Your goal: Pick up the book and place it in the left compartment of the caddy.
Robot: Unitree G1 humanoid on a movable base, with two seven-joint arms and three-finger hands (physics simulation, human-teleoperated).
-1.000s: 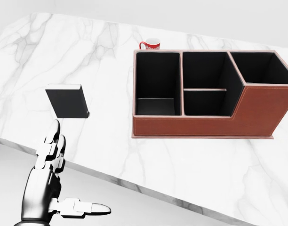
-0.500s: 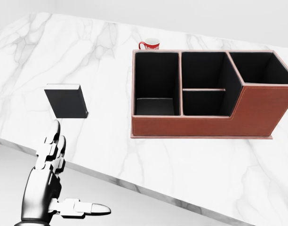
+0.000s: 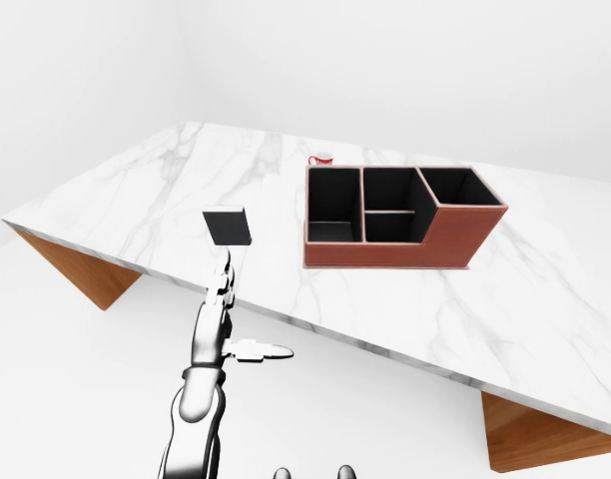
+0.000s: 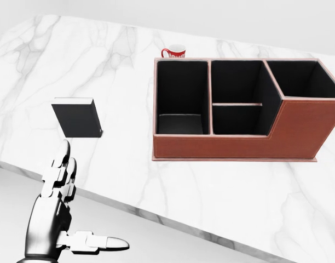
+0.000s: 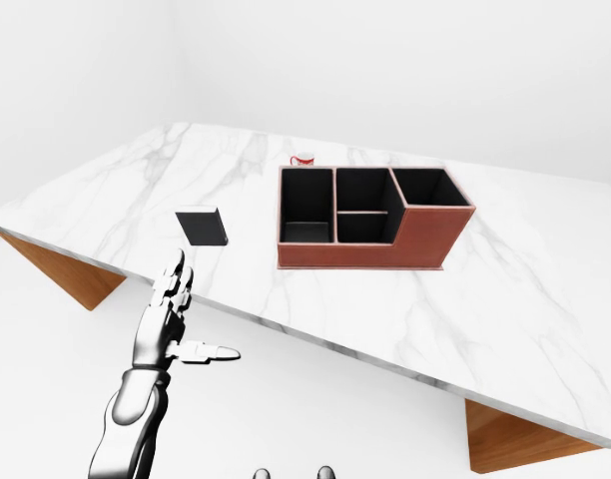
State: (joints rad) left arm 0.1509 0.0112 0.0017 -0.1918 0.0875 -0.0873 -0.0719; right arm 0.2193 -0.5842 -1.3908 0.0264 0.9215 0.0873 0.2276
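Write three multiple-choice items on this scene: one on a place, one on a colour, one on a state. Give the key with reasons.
1. In the head view, where does the book lie relative to the caddy?
A. Left of it
B. Inside it
C. Right of it

2. What colour is the mug above the caddy?
A. Blue
B. Red and white
C. Green

3. How is the left hand?
A. Shut on the book
B. Inside the caddy
C. Open, short of the book

Key: A, the book sits apart on the marble table, leftward; B, red handle with white rim; C, fingers spread below the book, not touching.
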